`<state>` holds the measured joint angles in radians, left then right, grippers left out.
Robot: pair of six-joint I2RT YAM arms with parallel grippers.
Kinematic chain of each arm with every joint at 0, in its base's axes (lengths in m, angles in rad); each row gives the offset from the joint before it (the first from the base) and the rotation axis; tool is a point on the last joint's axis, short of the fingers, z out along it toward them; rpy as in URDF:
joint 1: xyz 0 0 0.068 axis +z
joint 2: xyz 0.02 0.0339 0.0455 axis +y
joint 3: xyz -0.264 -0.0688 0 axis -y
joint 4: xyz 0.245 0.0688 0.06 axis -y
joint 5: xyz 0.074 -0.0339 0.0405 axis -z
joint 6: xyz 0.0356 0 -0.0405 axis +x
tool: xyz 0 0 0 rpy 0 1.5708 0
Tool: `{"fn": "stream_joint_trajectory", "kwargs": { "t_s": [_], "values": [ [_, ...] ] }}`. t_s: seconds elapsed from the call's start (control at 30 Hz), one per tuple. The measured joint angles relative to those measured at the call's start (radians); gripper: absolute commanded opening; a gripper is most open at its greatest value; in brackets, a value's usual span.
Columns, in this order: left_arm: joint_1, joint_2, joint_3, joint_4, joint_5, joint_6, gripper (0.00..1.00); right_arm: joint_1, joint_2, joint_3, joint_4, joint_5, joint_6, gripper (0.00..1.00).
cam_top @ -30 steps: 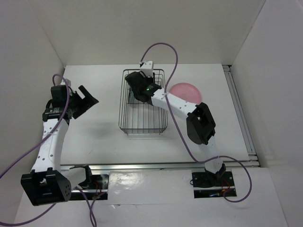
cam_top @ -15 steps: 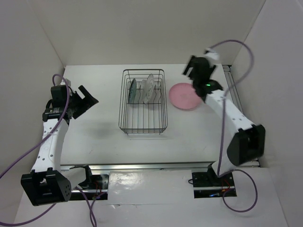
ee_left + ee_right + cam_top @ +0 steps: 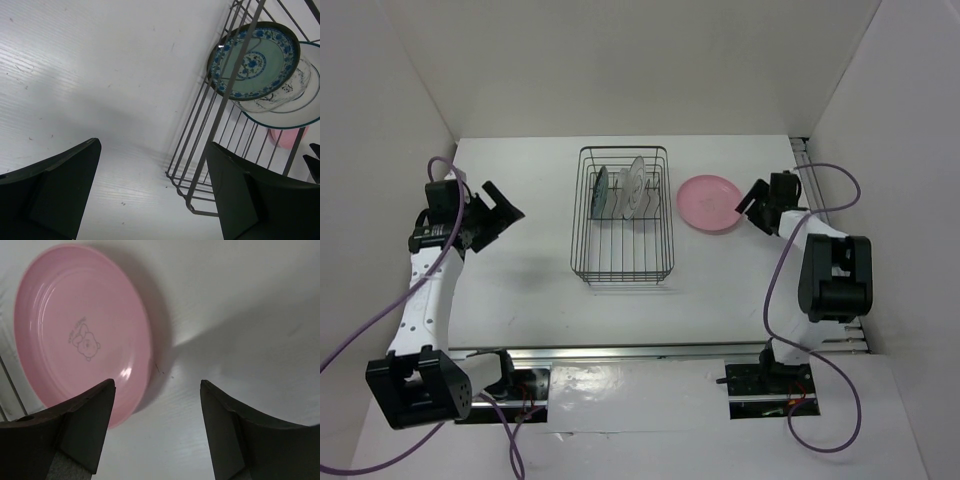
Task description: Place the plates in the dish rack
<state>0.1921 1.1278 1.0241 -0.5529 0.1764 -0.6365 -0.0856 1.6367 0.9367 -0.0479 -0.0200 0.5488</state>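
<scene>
The wire dish rack (image 3: 622, 262) stands at the table's middle back. Three plates stand upright in its far end: the teal-green patterned plate (image 3: 254, 61), the clear glass plate (image 3: 298, 80) and the white dark-rimmed plate (image 3: 300, 107). The pink plate (image 3: 710, 203) lies flat on the table right of the rack. It also shows in the right wrist view (image 3: 82, 335). My right gripper (image 3: 756, 207) is open and empty, low at the pink plate's right edge. My left gripper (image 3: 500, 212) is open and empty, well left of the rack.
White walls enclose the table on the left, back and right. A metal rail (image 3: 825, 240) runs along the table's right edge, close to the right arm. The rack's near half (image 3: 620, 250) holds no plates.
My right arm has swung from above the rack to the right and come down beside the pink plate. The three plates stand uncovered in the rack. The left arm has barely moved.
</scene>
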Motion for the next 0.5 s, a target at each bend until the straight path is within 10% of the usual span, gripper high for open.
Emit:
{"fn": "stream_joint_trajectory", "kwargs": {
  "t_s": [0.5],
  "values": [
    [0.103, 0.096, 0.002, 0.007, 0.051, 0.000, 1.00, 0.025, 0.257, 0.244, -0.056, 0.019, -0.031, 0.62]
  ]
}}
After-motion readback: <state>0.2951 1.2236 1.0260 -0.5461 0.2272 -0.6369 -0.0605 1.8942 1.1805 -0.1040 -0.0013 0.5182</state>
